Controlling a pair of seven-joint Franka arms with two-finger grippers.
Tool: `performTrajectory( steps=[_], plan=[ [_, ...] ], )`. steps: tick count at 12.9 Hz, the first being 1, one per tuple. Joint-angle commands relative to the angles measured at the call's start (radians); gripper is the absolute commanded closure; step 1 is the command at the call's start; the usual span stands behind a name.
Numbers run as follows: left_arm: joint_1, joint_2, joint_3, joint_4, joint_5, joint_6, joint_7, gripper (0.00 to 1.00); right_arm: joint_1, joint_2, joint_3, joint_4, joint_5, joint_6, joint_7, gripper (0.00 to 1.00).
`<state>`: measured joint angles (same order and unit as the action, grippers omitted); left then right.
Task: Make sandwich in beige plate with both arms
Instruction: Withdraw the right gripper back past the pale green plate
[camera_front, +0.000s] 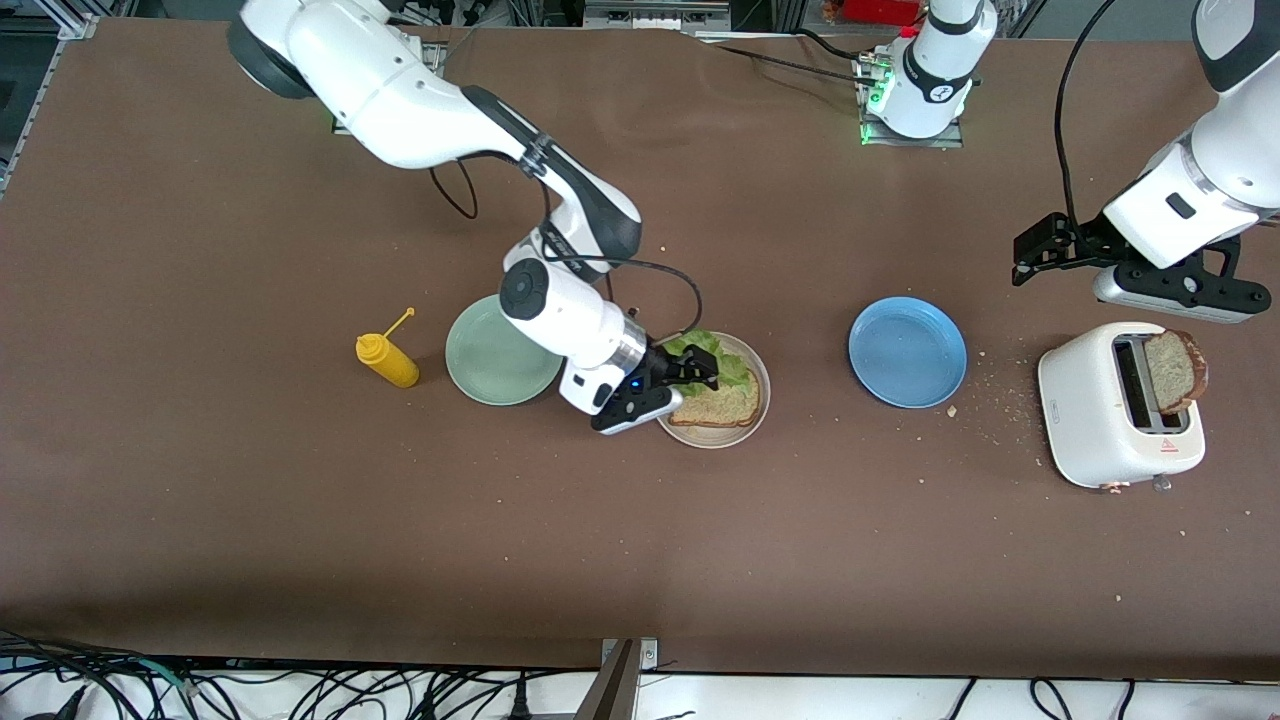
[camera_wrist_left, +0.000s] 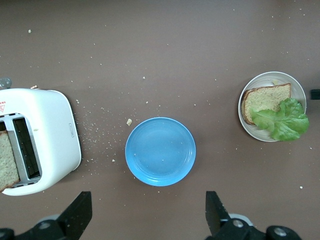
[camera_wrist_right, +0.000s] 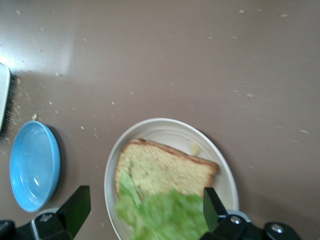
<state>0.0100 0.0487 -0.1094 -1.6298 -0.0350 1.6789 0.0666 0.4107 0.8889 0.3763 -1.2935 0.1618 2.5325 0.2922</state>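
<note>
A brown table (camera_front: 300, 520) scattered with crumbs fills the scene; cables trail along its edge nearest the front camera, and the arms' bases stand along the other edge.

On the beige plate (camera_front: 757, 412) lies one bread slice (camera_front: 722, 405), brown and grainy with a darker crust, and a ruffled lettuce leaf (camera_front: 728, 362) lies over its edge farther from the camera. The plate sits between a green plate (camera_front: 490, 362) and a blue plate (camera_front: 907, 351). A yellow bottle (camera_front: 388, 361) lies beside the green plate, toward the right arm's end.

The right gripper (camera_front: 697, 373) hangs just over the lettuce, fingers spread, holding nothing.

A second slice (camera_front: 1175, 371) stands in a slot of the white toaster (camera_front: 1085, 415) at the left arm's end. The left gripper (camera_wrist_left: 148, 212) hovers near the toaster, fingers spread wide and empty.
</note>
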Motion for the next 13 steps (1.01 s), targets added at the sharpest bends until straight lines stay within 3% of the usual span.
performTrajectory(
  steps=[1,5,9,13],
  plan=[
    [-0.007,0.011,-0.001,0.027,0.029,-0.019,0.001,0.0,-0.085,-0.187,-0.007,-0.211,-0.01,-0.122,-0.008,0.0],
    [-0.007,0.011,0.0,0.027,0.029,-0.019,0.001,0.0,-0.156,-0.382,-0.057,-0.369,-0.013,-0.308,-0.01,0.0],
    [-0.007,0.011,-0.001,0.027,0.029,-0.019,0.001,0.0,-0.243,-0.494,-0.097,-0.406,-0.013,-0.516,-0.073,0.0],
    [-0.007,0.011,-0.001,0.027,0.029,-0.021,0.001,0.0,-0.253,-0.629,-0.235,-0.474,-0.016,-0.61,-0.23,0.0]
  ],
)
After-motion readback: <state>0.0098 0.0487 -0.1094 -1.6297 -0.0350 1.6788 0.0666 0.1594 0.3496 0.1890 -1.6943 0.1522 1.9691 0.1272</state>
